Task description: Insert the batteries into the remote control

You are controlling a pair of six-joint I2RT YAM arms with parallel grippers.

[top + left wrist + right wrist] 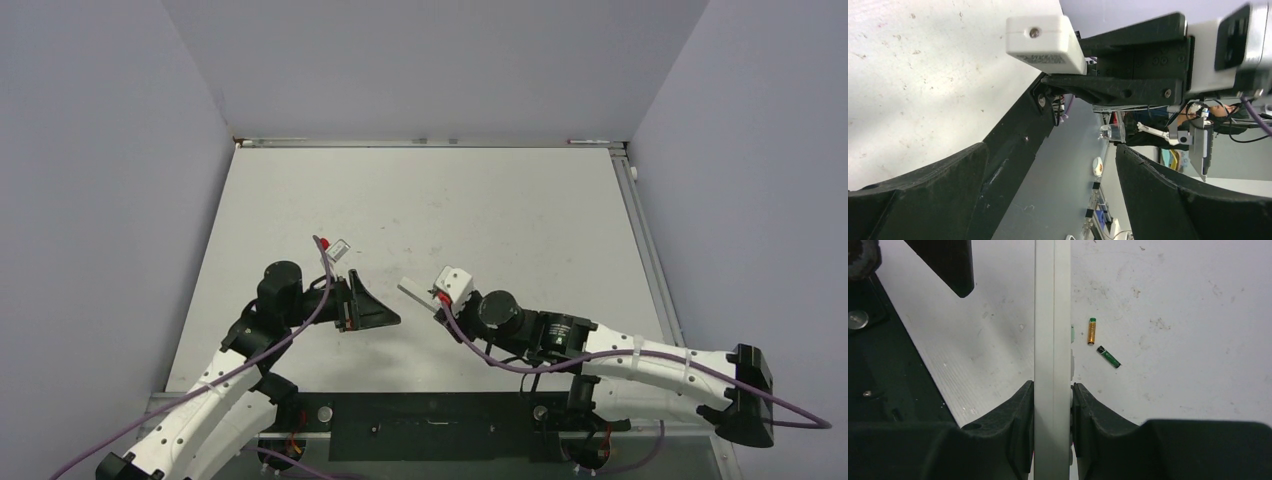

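My right gripper is shut on the remote control, a slim white bar seen edge-on with small buttons along its right side. It is held above the table and points away from the wrist. The top view shows this right gripper with the remote control sticking out toward the left arm. Two batteries lie on the table beyond it: a yellow-gold one and a dark green one, close together but apart. My left gripper faces the remote from the left. In its wrist view the left gripper stands wide open and holds nothing.
The black base plate runs along the table's near edge between the arm bases. Grey walls close in the white table at the back and on both sides. The remote control's white end shows at the top middle of the left wrist view.
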